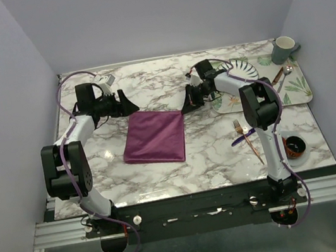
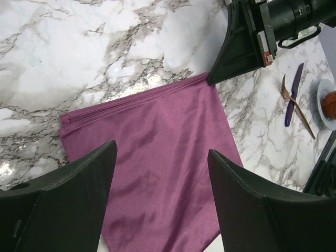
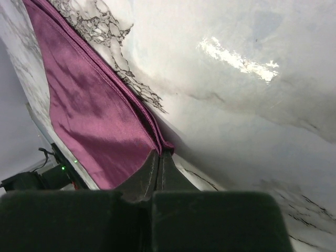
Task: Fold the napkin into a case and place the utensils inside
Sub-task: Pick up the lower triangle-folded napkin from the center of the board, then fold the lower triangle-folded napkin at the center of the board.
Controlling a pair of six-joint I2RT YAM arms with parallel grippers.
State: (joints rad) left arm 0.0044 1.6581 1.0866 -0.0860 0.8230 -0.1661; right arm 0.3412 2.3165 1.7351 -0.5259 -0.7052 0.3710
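Top view: the folded napkin point(image 1: 155, 136) lies flat and near-square, with no clear long axis. Well to its right, the fork point(image 1: 251, 143) points its tines away, crossed by the knife point(image 1: 239, 140).
Left wrist: the left gripper point(image 2: 161, 150) gapes wide above the napkin.
Right wrist: the right gripper point(image 3: 159, 159) is pinched closed on the napkin's far right corner.

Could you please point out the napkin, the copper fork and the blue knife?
napkin point(image 1: 155, 137), top external view, centre of the cloth
copper fork point(image 2: 299, 115), left wrist view, middle of handle
blue knife point(image 2: 297, 81), left wrist view, far half

Purple napkin point(image 1: 155, 137) on marble table point(image 1: 216, 150)
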